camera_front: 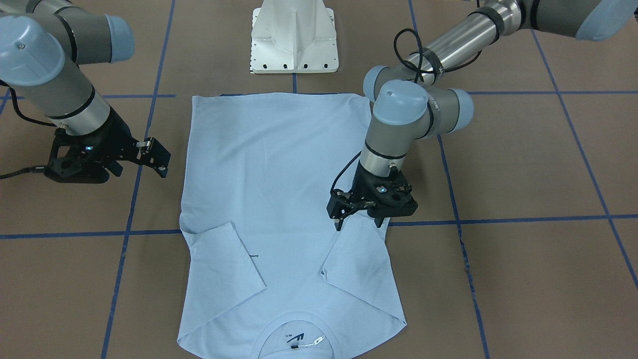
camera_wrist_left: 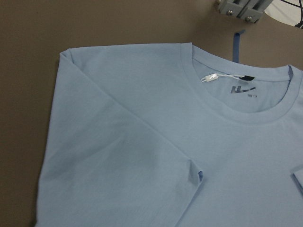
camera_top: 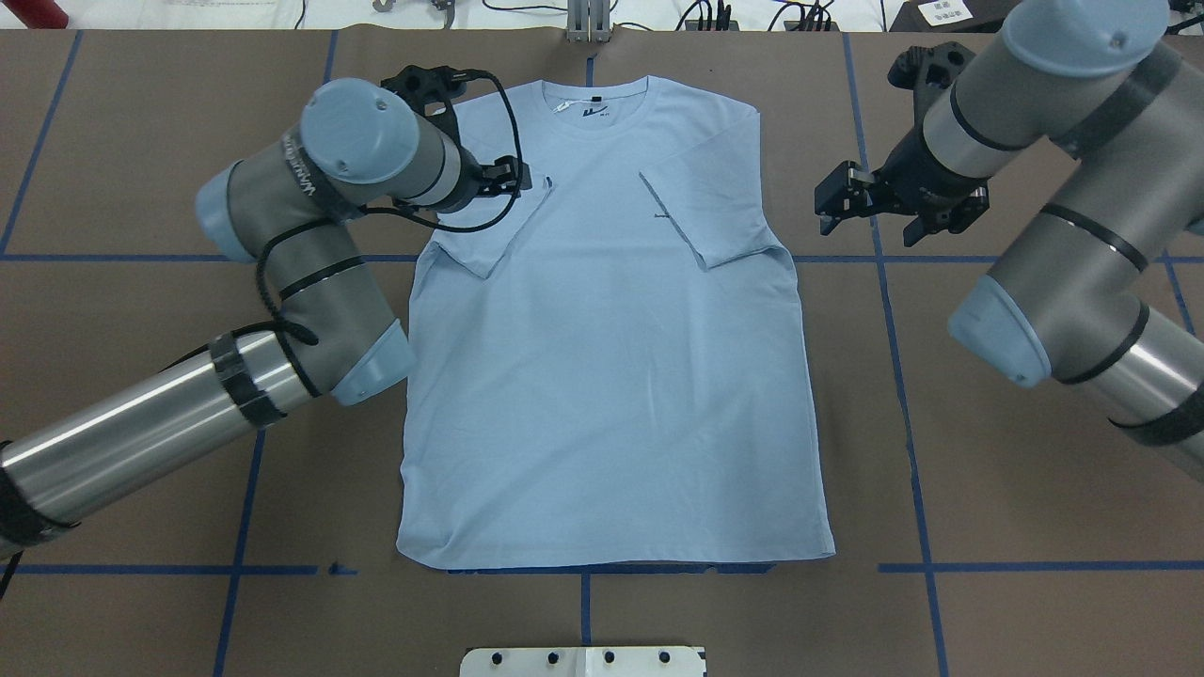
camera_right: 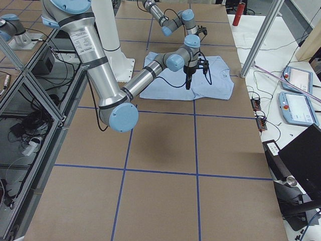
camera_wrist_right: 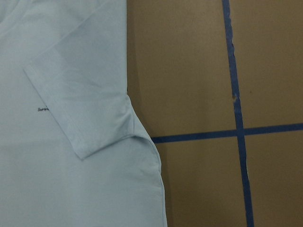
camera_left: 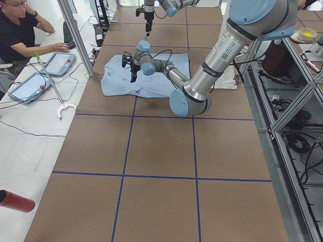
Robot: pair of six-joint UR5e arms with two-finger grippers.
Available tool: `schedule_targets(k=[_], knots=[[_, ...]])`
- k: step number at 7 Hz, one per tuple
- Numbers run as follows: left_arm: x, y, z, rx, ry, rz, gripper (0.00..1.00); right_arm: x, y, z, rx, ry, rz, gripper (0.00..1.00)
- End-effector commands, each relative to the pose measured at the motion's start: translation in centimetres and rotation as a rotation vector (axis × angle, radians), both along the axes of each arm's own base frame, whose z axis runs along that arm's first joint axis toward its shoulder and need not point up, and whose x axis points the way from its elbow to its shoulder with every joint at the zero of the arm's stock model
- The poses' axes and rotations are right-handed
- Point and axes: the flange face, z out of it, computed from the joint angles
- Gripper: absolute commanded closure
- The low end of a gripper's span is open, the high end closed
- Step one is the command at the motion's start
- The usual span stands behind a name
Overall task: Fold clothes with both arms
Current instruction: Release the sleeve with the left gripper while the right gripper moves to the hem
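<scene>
The light blue T-shirt lies flat on the brown table, its collar away from the robot, and it also shows in the overhead view. Both short sleeves are folded inward over the body. A white neck tag lies inside the collar. The palm print does not show. My left gripper hovers over the folded sleeve on its side, jaws apart and holding nothing. My right gripper is open and empty, off the shirt beside the other sleeve; it also shows in the overhead view.
The white pedestal base stands at the robot's edge of the table, just past the shirt's hem. Blue tape lines cross the brown surface. An operator sits at a side desk with tablets.
</scene>
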Motion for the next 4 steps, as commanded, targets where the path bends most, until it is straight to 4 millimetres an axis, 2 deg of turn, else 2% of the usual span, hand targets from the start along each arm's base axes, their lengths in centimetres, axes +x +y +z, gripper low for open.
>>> schedule_targets(k=[1, 2, 3, 4], knots=[[-6.1, 5.4, 0.3, 0.047, -0.024, 0.035, 0.0, -2.7, 6.1, 2.1, 0.001, -0.026, -0.005, 0.0], [-7.7, 7.3, -1.2, 0.074, 0.013, 0.041, 0.0, -4.1, 10.1, 3.9, 0.035, -0.078, 0.024, 0.0], [-8.7, 8.3, -2.8, 0.095, 0.045, 0.039, 0.0, -4.7, 14.6, 5.4, 0.012, -0.122, 0.019, 0.0], [-9.1, 8.7, -3.6, 0.106, 0.061, 0.037, 0.0, -6.6, 19.2, 6.2, 0.034, -0.082, 0.025, 0.0]])
